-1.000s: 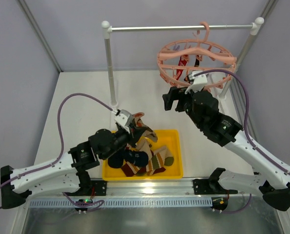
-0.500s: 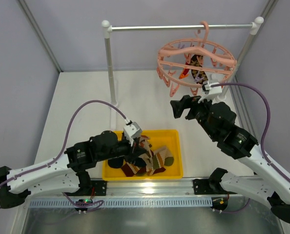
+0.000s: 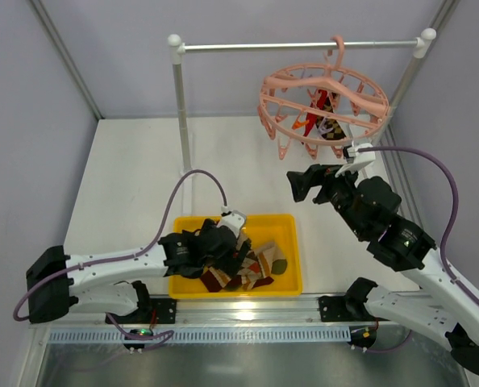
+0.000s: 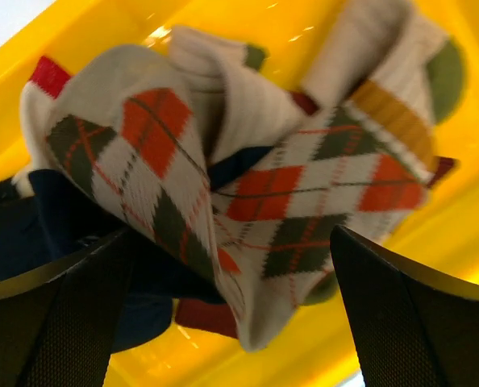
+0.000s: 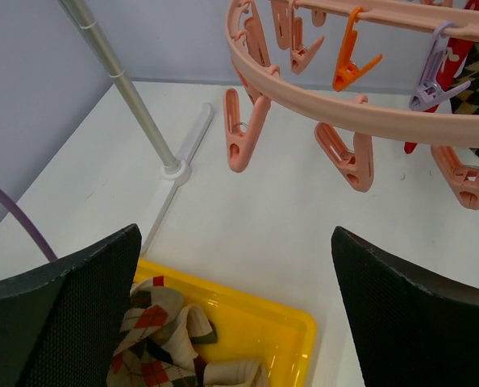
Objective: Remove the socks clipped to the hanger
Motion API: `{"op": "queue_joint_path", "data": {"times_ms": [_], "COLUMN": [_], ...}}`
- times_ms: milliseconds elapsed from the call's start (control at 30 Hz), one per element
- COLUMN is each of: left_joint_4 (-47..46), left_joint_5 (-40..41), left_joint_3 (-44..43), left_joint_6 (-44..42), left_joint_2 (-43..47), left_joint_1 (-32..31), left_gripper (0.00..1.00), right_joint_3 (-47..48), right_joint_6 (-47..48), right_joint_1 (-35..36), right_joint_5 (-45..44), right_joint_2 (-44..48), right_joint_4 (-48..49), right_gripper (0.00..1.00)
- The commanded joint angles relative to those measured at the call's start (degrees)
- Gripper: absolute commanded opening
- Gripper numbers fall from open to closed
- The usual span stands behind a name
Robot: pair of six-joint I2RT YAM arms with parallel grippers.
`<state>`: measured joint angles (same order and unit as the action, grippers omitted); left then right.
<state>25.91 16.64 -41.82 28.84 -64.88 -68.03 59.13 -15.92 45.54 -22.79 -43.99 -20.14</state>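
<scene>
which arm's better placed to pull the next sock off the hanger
Right. The right hand is open, near and below the hanger, facing the socks clipped there. The left hand is down in the yellow bin, far from it.

I can read nothing from my station — no words, brand marks or numbers on the socks (image 4: 247,185), the hanger (image 5: 320,98), the yellow bin (image 3: 281,230) or the rail stand (image 3: 296,46). The sock fabric shows only diamonds and stripes — no lettering.
</scene>
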Motion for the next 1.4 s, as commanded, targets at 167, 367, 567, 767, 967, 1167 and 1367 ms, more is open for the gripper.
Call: {"op": "queue_joint_path", "data": {"times_ms": [167, 367, 567, 767, 967, 1167, 1367], "left_joint_4": [12.15, 6.44, -11.29, -20.54, -33.52, -37.87, -37.24], "left_joint_5": [23.51, 18.28, 6.13, -8.34, -25.67, -31.23, -24.91], "left_joint_3": [-17.81, -30.67, -32.18, -42.18, -45.71, -53.25, -59.25], "left_joint_6": [4.48, -5.01, -8.36, -8.27, -2.83, 1.30, 3.49], "left_joint_2": [-3.77, -5.16, -10.87, -24.57, -33.63, -41.71, -47.53], "left_joint_1": [-0.17, 4.56, 10.72, 12.92, 12.92, 12.66, 15.02], "left_gripper": [1.00, 0.99, 1.00, 1.00, 1.00, 1.00, 1.00], "right_joint_3": [2.39, 1.08, -0.07, 1.42, 3.27, 3.09, 2.48], "right_joint_6": [4.05, 5.37, 5.90, 8.53, 10.56, 10.74, 8.90], "right_joint_1": [-0.01, -3.17, -9.14, -9.42, -9.42, -9.50, -9.50], "right_joint_5": [-3.48, -2.62, -4.54, -13.32, -25.37, -28.45, -26.61], "right_joint_2": [1.97, 4.61, 8.12, 13.66, 14.98, 13.76, 9.80], "right_joint_4": [-1.66, -1.92, -4.03, -3.85, -3.15, -1.48, -2.09], "right_gripper": [0.99, 1.00, 1.00, 1.00, 1.00, 0.99, 1.00]}}
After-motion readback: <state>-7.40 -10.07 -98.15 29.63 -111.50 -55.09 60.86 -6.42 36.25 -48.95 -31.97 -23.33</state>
